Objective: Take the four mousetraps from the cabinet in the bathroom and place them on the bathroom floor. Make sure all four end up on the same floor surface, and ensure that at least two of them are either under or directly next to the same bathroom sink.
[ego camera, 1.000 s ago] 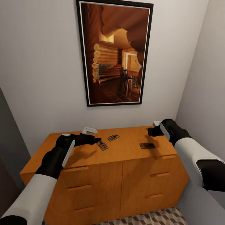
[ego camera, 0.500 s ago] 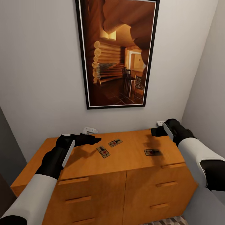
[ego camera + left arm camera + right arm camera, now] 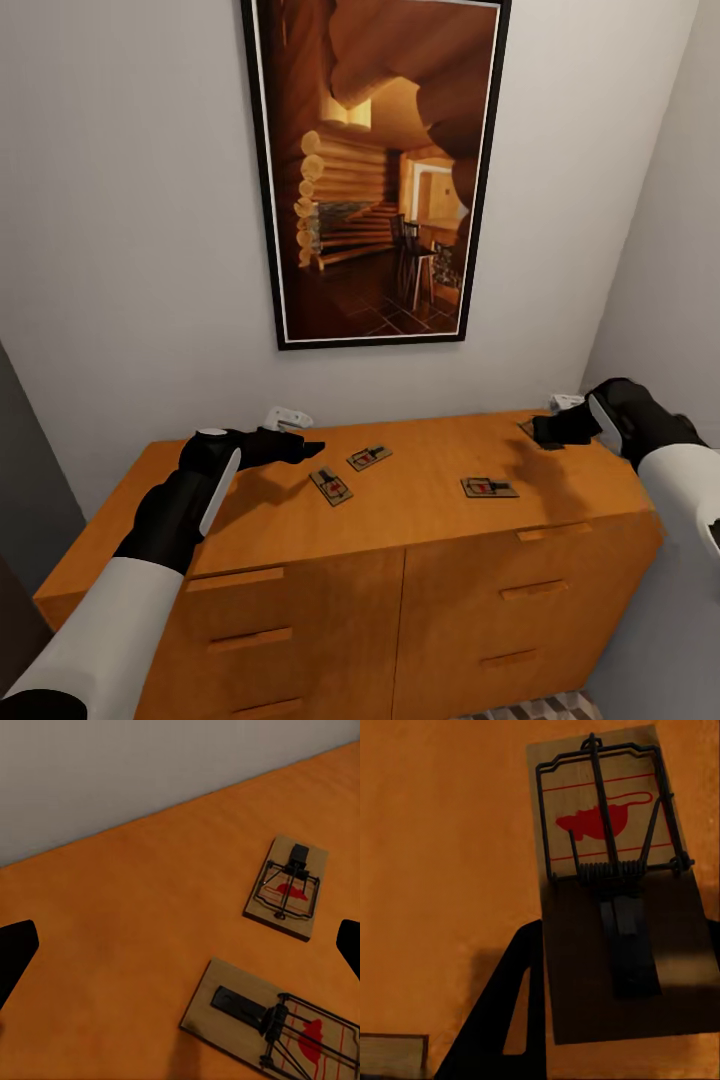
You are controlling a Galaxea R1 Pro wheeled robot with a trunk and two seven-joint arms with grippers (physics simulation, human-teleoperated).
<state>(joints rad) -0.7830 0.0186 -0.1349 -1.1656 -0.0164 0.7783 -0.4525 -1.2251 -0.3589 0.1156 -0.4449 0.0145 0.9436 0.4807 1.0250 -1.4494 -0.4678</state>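
The orange-brown cabinet (image 3: 400, 560) stands against the wall with mousetraps lying flat on its top. Two mousetraps (image 3: 331, 486) (image 3: 369, 457) lie close together near the middle, and a third (image 3: 489, 487) lies further right. A sliver of a fourth (image 3: 527, 428) peeks out by my right gripper (image 3: 548, 431), which hovers low over the cabinet's right end. In the right wrist view that mousetrap (image 3: 607, 832) lies just ahead, half in shadow, beside a dark finger (image 3: 502, 1035). My left gripper (image 3: 303, 448) hovers open left of the middle pair, which the left wrist view shows (image 3: 287, 886) (image 3: 277, 1024).
A large framed picture (image 3: 375, 170) hangs on the wall above the cabinet. A side wall (image 3: 670, 250) closes in at the right, close to my right arm. A strip of cube-patterned floor tile (image 3: 525, 708) shows below the cabinet front.
My right gripper has moved right, from above the third mousetrap to the cabinet's right end. The head camera drew closer earlier. The left arm and the traps have stayed put.
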